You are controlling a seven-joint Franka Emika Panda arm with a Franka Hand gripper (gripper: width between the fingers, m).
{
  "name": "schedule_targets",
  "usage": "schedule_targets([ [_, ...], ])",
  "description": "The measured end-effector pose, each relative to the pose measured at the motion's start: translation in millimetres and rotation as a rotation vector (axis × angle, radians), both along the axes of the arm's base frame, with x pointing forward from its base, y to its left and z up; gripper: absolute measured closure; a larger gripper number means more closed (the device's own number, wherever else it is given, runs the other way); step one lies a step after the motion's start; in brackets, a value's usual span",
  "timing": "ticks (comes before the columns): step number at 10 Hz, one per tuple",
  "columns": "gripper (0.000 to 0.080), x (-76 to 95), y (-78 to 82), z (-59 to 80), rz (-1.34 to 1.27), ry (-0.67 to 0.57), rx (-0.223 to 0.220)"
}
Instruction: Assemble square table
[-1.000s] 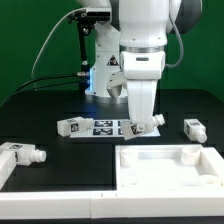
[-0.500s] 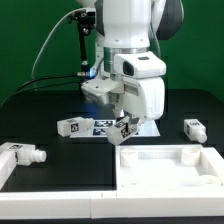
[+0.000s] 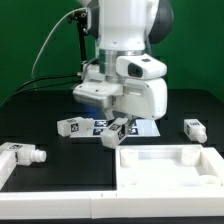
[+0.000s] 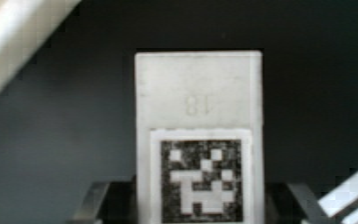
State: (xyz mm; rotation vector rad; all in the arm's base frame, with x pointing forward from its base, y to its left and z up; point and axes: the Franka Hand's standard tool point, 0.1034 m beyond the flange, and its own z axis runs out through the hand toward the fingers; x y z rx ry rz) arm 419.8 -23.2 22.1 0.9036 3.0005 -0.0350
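Gripper [image 3: 120, 128] is clamped on one table leg [image 3: 111, 137]. In the wrist view the leg [image 4: 201, 110] sits between the two fingers [image 4: 105, 200]. The jaws are partly closed against its sides, with the tagged end at the fingers and the plain end pointing away.

In the exterior view that leg is tilted, directly under the gripper, at the near edge of the marker board [image 3: 92, 124]. Can't tell if its low end touches the black table [image 3: 40, 110].

Square panel [image 3: 165, 170] lies flat on the near side, toward the exterior view's right, close to the gripped leg but apart from it.

Three loose legs on the table:
- second leg [image 3: 72, 127] at the board's left end
- third leg [image 3: 193, 128] out at the exterior view's right
- fourth leg [image 3: 27, 155] near left
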Motion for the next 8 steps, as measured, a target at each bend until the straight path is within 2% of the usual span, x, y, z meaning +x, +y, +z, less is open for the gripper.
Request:
schedule_targets([
  [3, 0.0515, -7.3, 1.3, -10.9, 0.152, 0.028, 0.023],
  [5, 0.0515, -9.2, -0.9, -11.9, 0.266, 0.03, 0.011],
  [7, 0.0515, -10.4, -2.6, -12.6, 0.236, 0.03, 0.008],
  [8, 0.0333, -10.6, -2.9, -12.9, 0.213, 0.031, 0.007],
])
